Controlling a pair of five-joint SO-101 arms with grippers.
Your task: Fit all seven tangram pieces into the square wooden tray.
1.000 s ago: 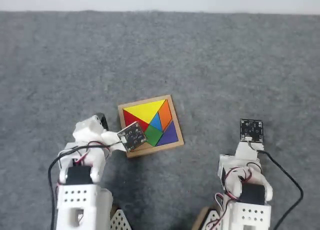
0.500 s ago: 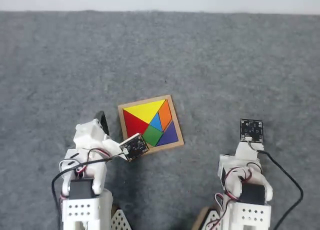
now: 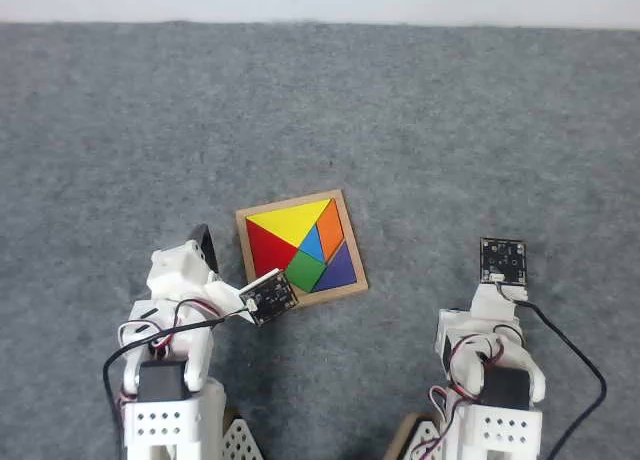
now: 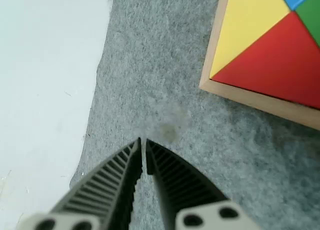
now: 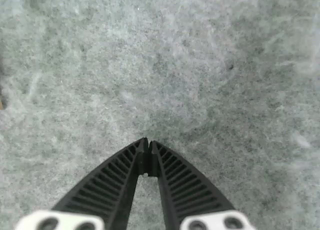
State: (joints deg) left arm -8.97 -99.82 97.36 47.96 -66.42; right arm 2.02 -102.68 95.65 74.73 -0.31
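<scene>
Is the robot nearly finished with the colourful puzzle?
Nearly, it seems. Done: the yellow triangle, red triangle, orange piece, blue piece, green piece and purple piece lie flat in the square wooden tray. In hand: nothing; left gripper and right gripper are shut, empty. Left: perhaps nothing, but the left arm's camera board hides one tray corner, so a seventh piece is unconfirmed.

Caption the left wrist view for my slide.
Shut left gripper over the grey mat, near the wooden tray holding a yellow piece and a red piece.
</scene>
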